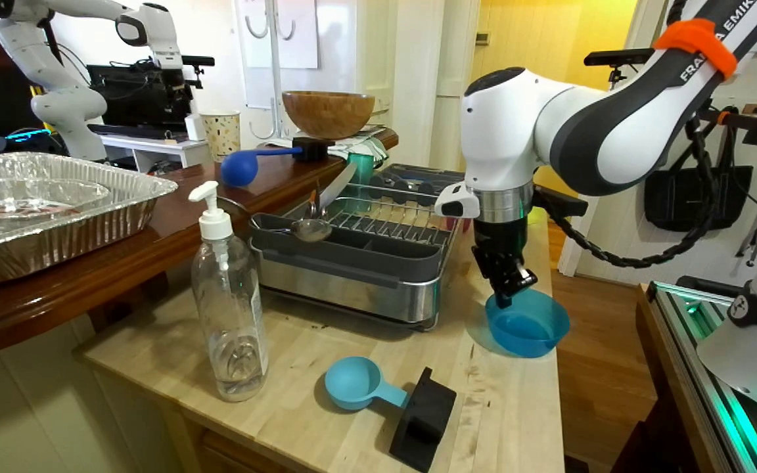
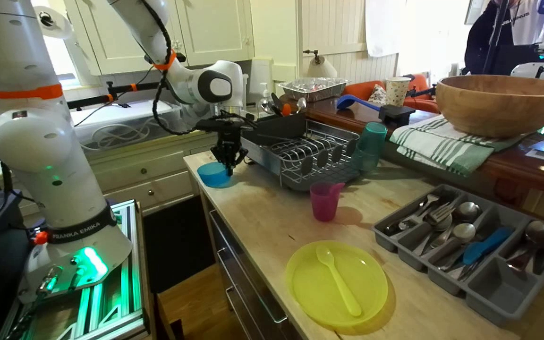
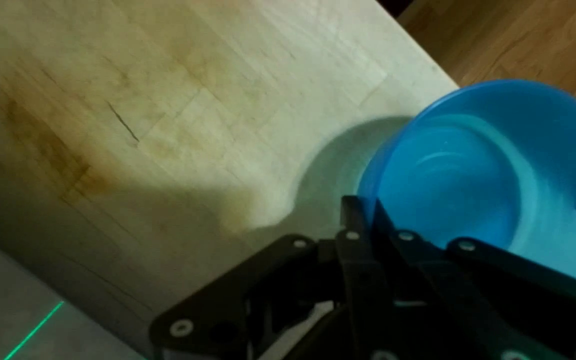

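Observation:
A translucent blue bowl (image 1: 528,328) is at the edge of the wooden counter, beside the dish rack. It also shows at the counter's far end in an exterior view (image 2: 211,174). In the wrist view the bowl (image 3: 453,170) fills the right side, its open top facing the camera. My gripper (image 3: 365,210) points down with one finger outside and one inside the bowl's near wall, shut on the rim. The gripper shows in both exterior views (image 1: 513,292) (image 2: 231,166). I cannot tell whether the bowl rests on the counter or is slightly raised.
A dish rack (image 1: 352,289) stands beside the gripper. A soap bottle (image 1: 230,322) and a light-blue scoop (image 1: 354,383) with a black block (image 1: 423,420) stand nearer. A pink cup (image 2: 324,202), yellow plate (image 2: 310,288) with spoon (image 2: 340,281), and cutlery tray (image 2: 503,288) are also on the counter.

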Controlling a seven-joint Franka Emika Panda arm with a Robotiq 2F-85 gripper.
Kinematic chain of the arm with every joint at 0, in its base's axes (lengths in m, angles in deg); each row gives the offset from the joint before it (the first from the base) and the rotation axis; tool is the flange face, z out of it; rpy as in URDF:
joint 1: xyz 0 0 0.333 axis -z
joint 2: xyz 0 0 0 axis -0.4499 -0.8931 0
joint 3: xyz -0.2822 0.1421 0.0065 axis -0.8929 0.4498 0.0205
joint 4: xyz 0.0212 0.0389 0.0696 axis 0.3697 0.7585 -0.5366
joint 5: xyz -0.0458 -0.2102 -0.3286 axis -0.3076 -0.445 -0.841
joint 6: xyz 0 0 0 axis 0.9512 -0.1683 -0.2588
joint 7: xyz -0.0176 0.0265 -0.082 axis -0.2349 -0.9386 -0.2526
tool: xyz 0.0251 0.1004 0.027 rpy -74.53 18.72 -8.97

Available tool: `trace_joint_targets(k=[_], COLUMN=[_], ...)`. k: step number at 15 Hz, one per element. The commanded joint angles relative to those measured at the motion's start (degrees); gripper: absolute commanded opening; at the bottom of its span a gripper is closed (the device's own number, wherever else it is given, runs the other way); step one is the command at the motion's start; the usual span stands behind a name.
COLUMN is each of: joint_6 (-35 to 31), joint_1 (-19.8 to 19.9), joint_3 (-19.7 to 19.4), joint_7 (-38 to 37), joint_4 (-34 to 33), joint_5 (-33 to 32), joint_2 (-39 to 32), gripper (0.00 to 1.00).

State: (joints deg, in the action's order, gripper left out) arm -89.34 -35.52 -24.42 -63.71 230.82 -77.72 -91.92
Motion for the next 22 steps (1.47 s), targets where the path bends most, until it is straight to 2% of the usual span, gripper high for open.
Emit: trace_joint_targets(k=[1,6,9,22], joint_6=[3.46,7.14,6.99,5.66], joint_1=[1.51,3.8,5.69,13.84], joint_3=[-1.46,-3.7,-5.58,-13.49], joint_7=[-2.27,-3.81,-6.86,-14.35], joint_4=[1.26,2.35,3.27,4.27], joint_5=[-6.74,-11.47,-14.05,-17.32], joint_2=[1.44,3.03,2.78,4.01], gripper=[0.01,0.01,0.01,0.01])
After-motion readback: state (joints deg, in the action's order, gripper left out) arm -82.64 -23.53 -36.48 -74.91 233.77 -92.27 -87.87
